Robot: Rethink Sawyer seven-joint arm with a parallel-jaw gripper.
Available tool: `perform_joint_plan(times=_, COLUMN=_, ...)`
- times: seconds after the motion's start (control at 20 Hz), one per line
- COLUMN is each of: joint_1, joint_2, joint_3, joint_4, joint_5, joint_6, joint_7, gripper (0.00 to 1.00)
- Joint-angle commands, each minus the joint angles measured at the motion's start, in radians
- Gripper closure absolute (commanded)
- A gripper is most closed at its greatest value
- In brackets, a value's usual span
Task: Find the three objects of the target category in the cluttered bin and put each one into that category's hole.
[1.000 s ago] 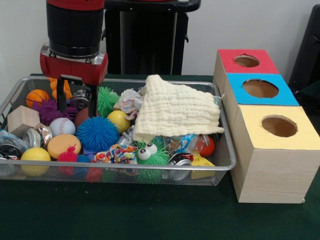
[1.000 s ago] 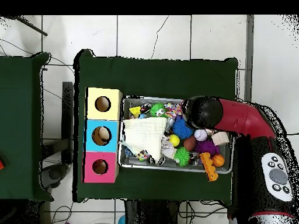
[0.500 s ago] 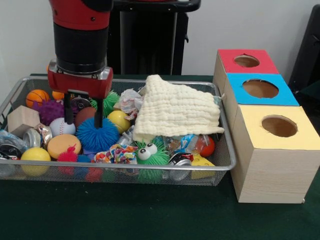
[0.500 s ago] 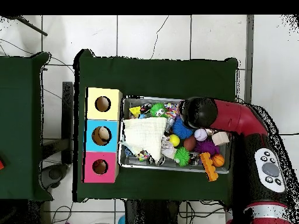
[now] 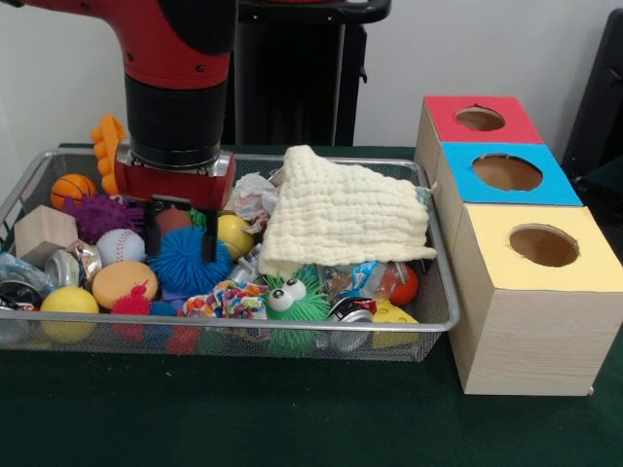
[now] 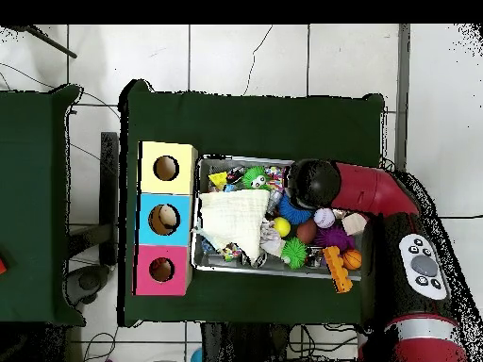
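Observation:
My gripper [image 5: 182, 245] is open and low in the wire bin [image 5: 292, 328]. Its two dark fingers [image 5: 207, 243] straddle the top of a blue spiky ball [image 5: 183, 265]. A yellow ball [image 5: 234, 233] and a brown-red ball [image 5: 173, 218] lie just behind it. A baseball [image 5: 120, 245], a purple spiky ball [image 5: 97, 214] and an orange ball [image 5: 123, 280] sit to the left. In the overhead view the arm's head [image 6: 311, 183] partly hides the blue ball. Three boxes stand beside the bin, with red [image 5: 480, 119], blue [image 5: 506, 172] and yellow [image 5: 543, 245] holes.
A cream cloth [image 5: 341, 214] covers the bin's right half. Also in the bin are a green googly-eyed toy [image 5: 290, 300], a mini basketball [image 5: 72, 188], a wooden block [image 5: 41, 232], crushed cans [image 5: 348, 309] and an orange plastic toy [image 5: 105, 146]. The bin's walls ring the clutter.
The gripper has moved right in the front view and come down, from over the purple spiky ball and baseball to astride the blue spiky ball. Its fingers have stayed apart.

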Motion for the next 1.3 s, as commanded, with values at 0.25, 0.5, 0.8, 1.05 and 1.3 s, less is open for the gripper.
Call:
perform_joint_plan(times=0.25, joint_1=-0.002, joint_2=0.038, joint_3=0.042, joint_4=-0.08, joint_5=0.007, joint_6=0.033, joint_7=0.032, gripper=0.0)
perform_joint_plan(times=0.5, joint_1=-0.003, joint_2=0.04, joint_3=0.044, joint_4=-0.097, joint_5=0.011, joint_6=0.057, joint_7=0.023, gripper=0.0)
perform_joint_plan(times=0.8, joint_1=0.0, joint_2=0.046, joint_3=0.039, joint_4=-0.097, joint_5=0.006, joint_6=0.044, joint_7=0.03, gripper=0.0)
perform_joint_plan(times=1.05, joint_1=0.021, joint_2=0.021, joint_3=0.006, joint_4=-0.047, joint_5=-0.005, joint_6=0.007, joint_7=0.081, gripper=0.0)
perform_joint_plan(times=1.3, joint_1=0.033, joint_2=-0.018, joint_3=-0.008, joint_4=0.0, joint_5=0.001, joint_6=0.01, joint_7=0.091, gripper=0.0)
